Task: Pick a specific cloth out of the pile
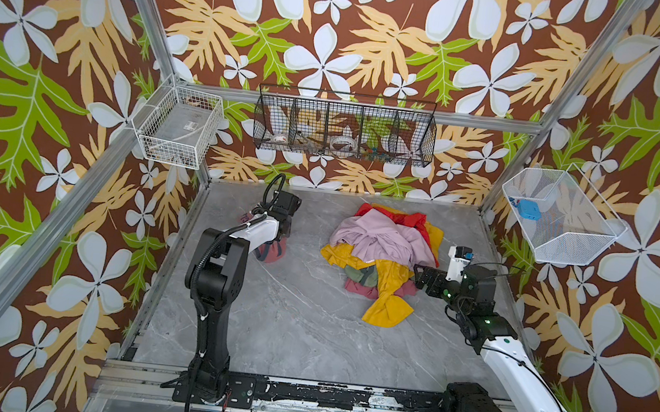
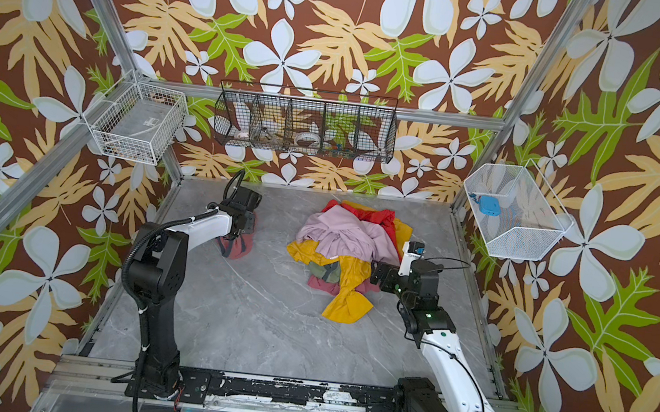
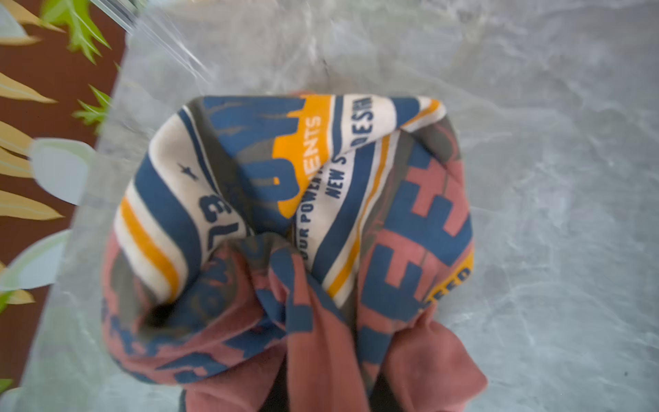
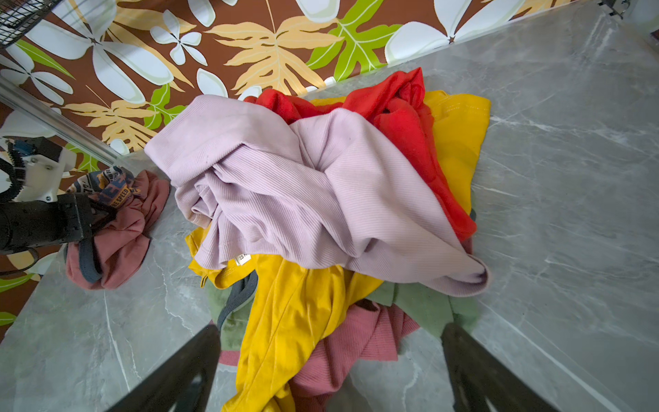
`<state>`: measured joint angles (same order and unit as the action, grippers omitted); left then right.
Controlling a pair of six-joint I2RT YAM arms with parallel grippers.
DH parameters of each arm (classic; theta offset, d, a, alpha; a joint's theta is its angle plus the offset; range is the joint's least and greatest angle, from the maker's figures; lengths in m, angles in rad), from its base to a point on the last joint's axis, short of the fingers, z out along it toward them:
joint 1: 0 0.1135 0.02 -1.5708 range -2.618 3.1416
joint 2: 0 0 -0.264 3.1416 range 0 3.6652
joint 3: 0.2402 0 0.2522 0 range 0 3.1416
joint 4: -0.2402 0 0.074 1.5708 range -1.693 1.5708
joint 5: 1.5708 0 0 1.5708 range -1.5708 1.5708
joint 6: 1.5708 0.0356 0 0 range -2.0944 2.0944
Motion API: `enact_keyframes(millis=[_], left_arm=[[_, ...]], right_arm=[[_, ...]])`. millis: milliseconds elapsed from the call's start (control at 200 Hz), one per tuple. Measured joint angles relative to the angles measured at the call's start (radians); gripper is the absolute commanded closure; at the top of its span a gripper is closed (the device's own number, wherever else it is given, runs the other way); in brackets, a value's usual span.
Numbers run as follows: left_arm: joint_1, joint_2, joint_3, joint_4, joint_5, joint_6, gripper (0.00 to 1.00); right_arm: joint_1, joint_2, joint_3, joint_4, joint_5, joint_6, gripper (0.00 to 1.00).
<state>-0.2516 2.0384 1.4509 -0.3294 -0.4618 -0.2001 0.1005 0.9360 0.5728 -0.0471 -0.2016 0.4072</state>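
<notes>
Jaws of the left gripper (image 4: 96, 215) are clamped on the cloth (image 1: 273, 251), a bunched salmon-pink T-shirt with navy, orange and white lettering, at the far left of the grey table (image 1: 286, 328). The right gripper (image 1: 421, 276), spread wide and empty, sits at the near right edge of the pile (image 1: 379, 241), well apart from the cloth.

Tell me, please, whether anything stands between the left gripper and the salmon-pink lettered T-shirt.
Nothing visible does: the left gripper is shut on the salmon-pink lettered T-shirt, which sits apart from the heap of mixed garments.
</notes>
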Motion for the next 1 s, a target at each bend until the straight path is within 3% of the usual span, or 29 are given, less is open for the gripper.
enact_keyframes(millis=[150,370,460,731,756,781,796,996], left_arm=[[0.000,0.020,-0.013,0.011,0.048,-0.017,0.97],[0.002,0.028,-0.024,0.034,0.103,-0.023,0.53],[0.002,0.026,-0.031,0.047,0.138,-0.019,0.42],[0.002,-0.013,-0.072,0.072,0.208,-0.005,0.22],[0.002,-0.021,-0.075,0.068,0.212,-0.005,0.17],[0.002,-0.031,-0.079,0.063,0.217,-0.005,0.04],[0.002,-0.037,-0.082,0.062,0.217,-0.004,0.01],[0.001,-0.147,-0.142,0.051,0.189,-0.019,0.00]], right_arm=[[0.000,-0.005,-0.003,-0.002,0.019,-0.006,0.04],[0.000,-0.017,-0.003,-0.013,0.027,-0.018,0.04],[0.000,-0.019,-0.002,-0.023,0.032,-0.021,0.03],[0.000,-0.018,0.028,-0.045,0.056,-0.034,0.02],[0.000,-0.018,0.033,-0.047,0.063,-0.041,0.02],[0.000,-0.018,0.037,-0.047,0.069,-0.045,0.02],[0.000,-0.018,0.039,-0.048,0.071,-0.045,0.02],[0.000,-0.037,0.050,-0.052,0.131,-0.059,0.00]])
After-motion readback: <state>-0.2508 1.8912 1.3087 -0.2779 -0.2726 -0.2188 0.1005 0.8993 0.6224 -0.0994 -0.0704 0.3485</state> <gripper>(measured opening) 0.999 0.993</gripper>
